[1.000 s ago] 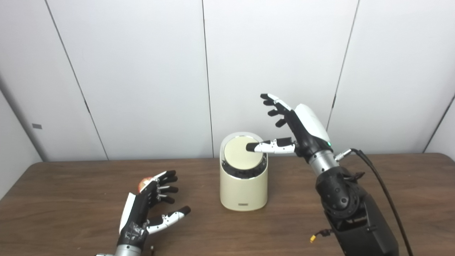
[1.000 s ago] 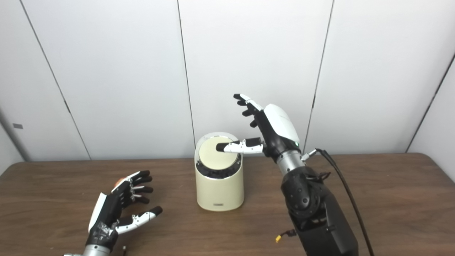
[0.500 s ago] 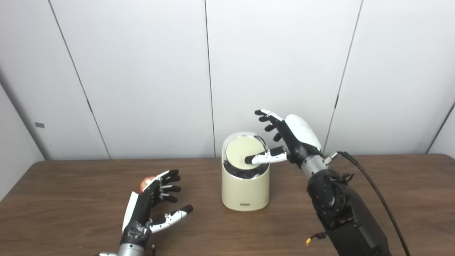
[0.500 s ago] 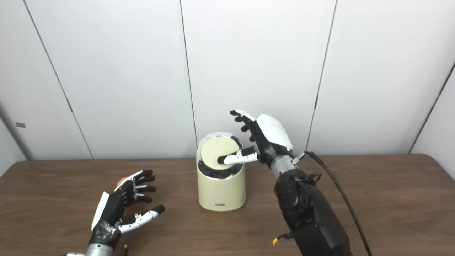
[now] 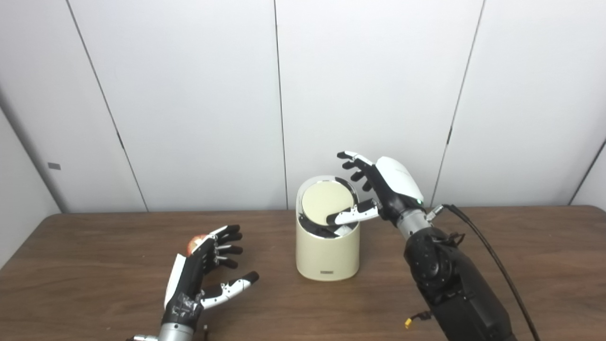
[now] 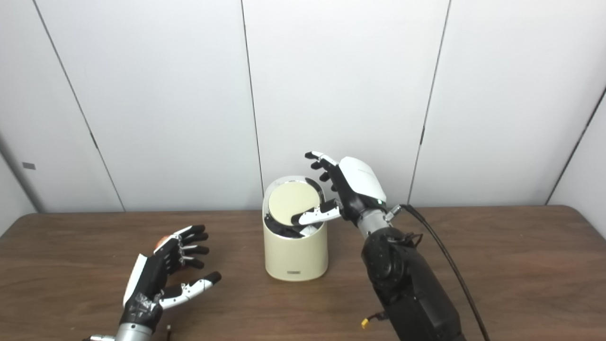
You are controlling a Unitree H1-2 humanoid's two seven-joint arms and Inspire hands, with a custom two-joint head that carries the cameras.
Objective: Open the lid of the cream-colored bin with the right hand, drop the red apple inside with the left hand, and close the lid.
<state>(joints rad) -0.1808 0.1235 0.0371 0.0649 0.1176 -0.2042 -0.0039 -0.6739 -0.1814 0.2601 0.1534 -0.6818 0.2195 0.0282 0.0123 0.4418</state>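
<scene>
Left eye view: the cream-colored bin (image 5: 326, 253) stands upright near the middle of the brown worktop (image 5: 544, 255). A small dark label (image 5: 325, 272) sits low on its front wall, its writing too small to read. The round lid (image 5: 326, 202) is still shut, and the shiny dark rim shows below it. The right hand (image 5: 386, 187) reaches over the bin from the right with its thumb (image 5: 352, 215) pressing on the lid's lower right edge. Its other fingers (image 5: 352, 163) are spread apart and raised above the rim, gripping nothing. The left hand (image 5: 199, 270) hovers low over the worktop, well to the left of the bin, palm turned toward the bin and fingers apart. The red apple (image 5: 194, 244) peeks out just behind those fingers; whether it touches them cannot be told.

Right eye view: the bin's label (image 6: 294, 272) is again unreadable. The lid (image 6: 289, 209) is still shut under the right thumb (image 6: 315, 217). A black cable (image 6: 440, 255) runs down from the right wrist. Only a sliver of the apple (image 6: 161, 242) shows behind the open left hand (image 6: 158, 279).
</scene>
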